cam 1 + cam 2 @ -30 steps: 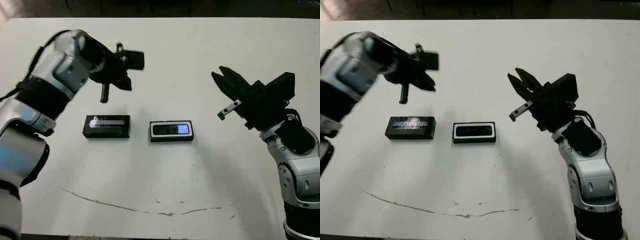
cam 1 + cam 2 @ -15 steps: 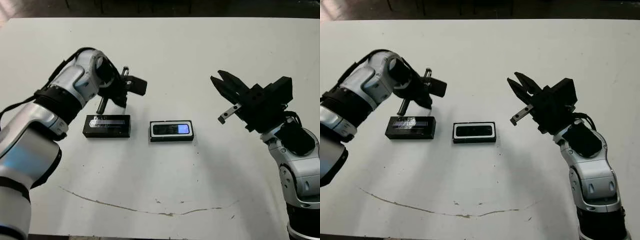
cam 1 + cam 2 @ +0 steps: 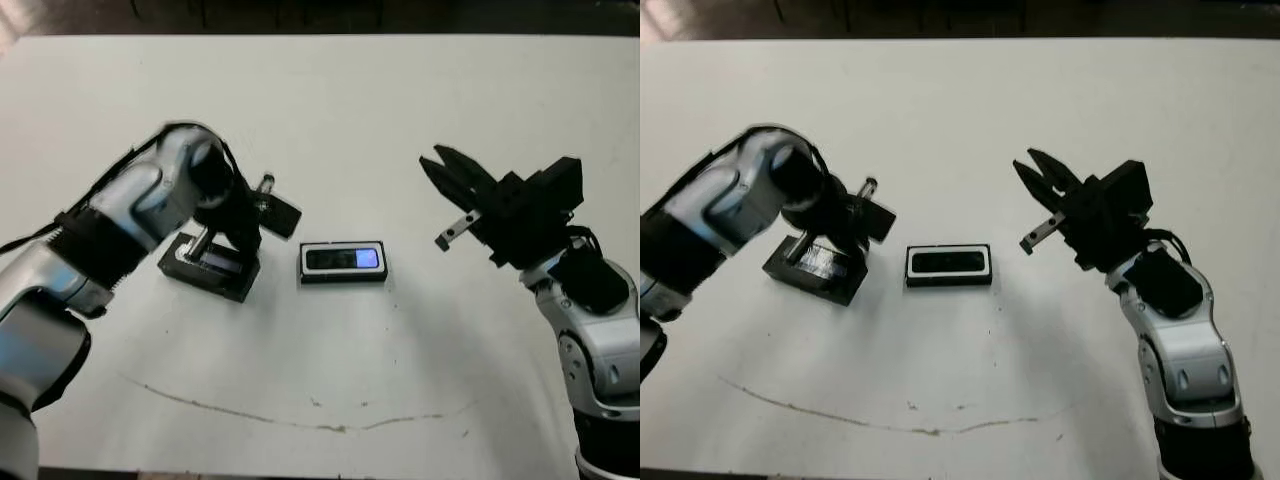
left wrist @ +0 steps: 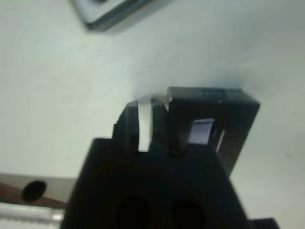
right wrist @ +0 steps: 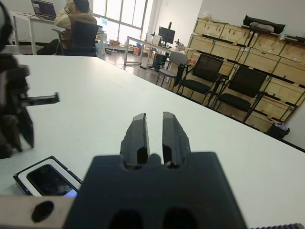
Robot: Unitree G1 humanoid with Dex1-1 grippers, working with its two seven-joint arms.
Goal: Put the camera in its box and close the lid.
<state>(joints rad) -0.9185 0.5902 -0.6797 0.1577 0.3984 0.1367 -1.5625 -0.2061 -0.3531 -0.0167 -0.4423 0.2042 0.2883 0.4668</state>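
Centre frame, our slim black camera [image 3: 343, 259] lies in the white-lined box [image 3: 343, 276]. Our left gripper [image 3: 222, 243] seemingly clenches the flat black lid [image 3: 207, 268]; right gripper [image 3: 441, 168] nearly closed, empty.

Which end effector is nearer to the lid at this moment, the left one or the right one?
The left. The left end effector is down at the lid, which sits skewed on the table. The right end effector hovers far off, beyond the box holding the camera.
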